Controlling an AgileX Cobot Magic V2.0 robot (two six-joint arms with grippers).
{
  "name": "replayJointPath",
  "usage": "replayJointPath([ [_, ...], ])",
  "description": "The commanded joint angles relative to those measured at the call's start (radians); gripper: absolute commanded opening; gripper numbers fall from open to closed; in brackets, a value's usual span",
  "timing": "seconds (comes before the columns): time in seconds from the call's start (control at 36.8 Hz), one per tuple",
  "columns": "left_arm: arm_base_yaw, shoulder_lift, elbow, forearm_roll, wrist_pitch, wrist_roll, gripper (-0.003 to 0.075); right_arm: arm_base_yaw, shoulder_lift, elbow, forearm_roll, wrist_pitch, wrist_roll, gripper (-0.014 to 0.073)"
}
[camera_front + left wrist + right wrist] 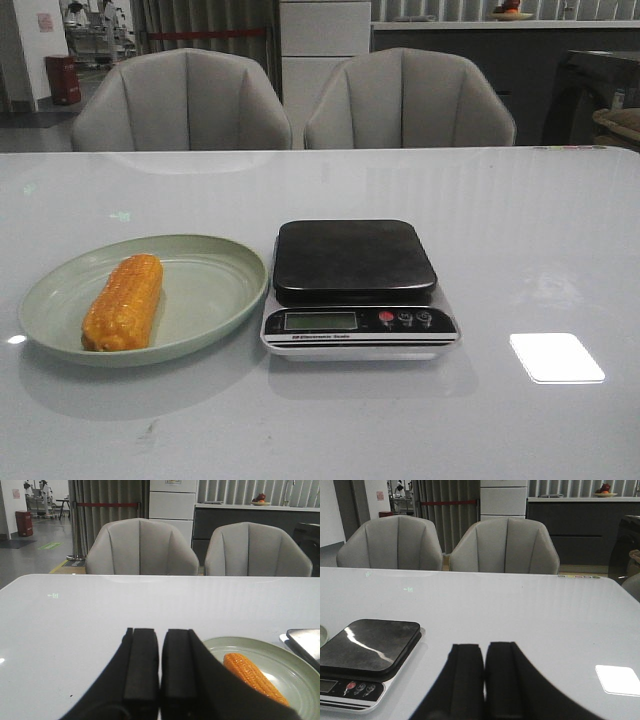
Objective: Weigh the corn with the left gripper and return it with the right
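Observation:
The orange-yellow corn lies lengthwise on the pale green plate at the table's left front. Just right of the plate stands the kitchen scale, its dark platform bare. Neither arm shows in the front view. In the left wrist view my left gripper is part open and empty, held back from the plate, with the corn off to one side of its fingers. In the right wrist view my right gripper is part open and empty, and the scale is beside it.
Two grey chairs stand behind the table's far edge. A bright patch of reflected light lies on the white tabletop right of the scale.

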Motion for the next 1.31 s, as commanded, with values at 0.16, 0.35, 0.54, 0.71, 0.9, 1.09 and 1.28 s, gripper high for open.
replayJointPath([
  [0.16,-0.006,-0.020,0.033,-0.012,-0.083,-0.004,0.0114,-0.004,-0.020,0.011,-0.012,-0.085,-0.006,0.0175],
  [0.35,-0.006,-0.020,0.033,-0.012,-0.083,-0.004,0.0114,-0.004,-0.020,0.011,-0.012,-0.085,-0.006,0.0175],
  [0.54,-0.006,-0.020,0.033,-0.012,-0.083,-0.004,0.0114,-0.004,-0.020,0.011,-0.012,-0.084,-0.006,0.0175],
  [0.71,-0.006,-0.020,0.033,-0.012,-0.083,-0.004,0.0114,-0.004,-0.020,0.011,-0.012,-0.084,-0.006,0.0175],
  [0.9,-0.006,-0.020,0.033,-0.012,-0.087,-0.004,0.0114,-0.004,-0.020,0.011,-0.012,-0.084,-0.006,0.0175],
  [1.09,-0.006,-0.020,0.028,-0.031,-0.160,-0.005,0.0114,-0.004,-0.020,0.011,-0.012,-0.084,-0.006,0.0175],
  [1.28,-0.009,0.003,-0.110,-0.034,-0.129,-0.005,0.0114,-0.004,-0.020,0.011,-0.012,-0.084,-0.006,0.0175],
])
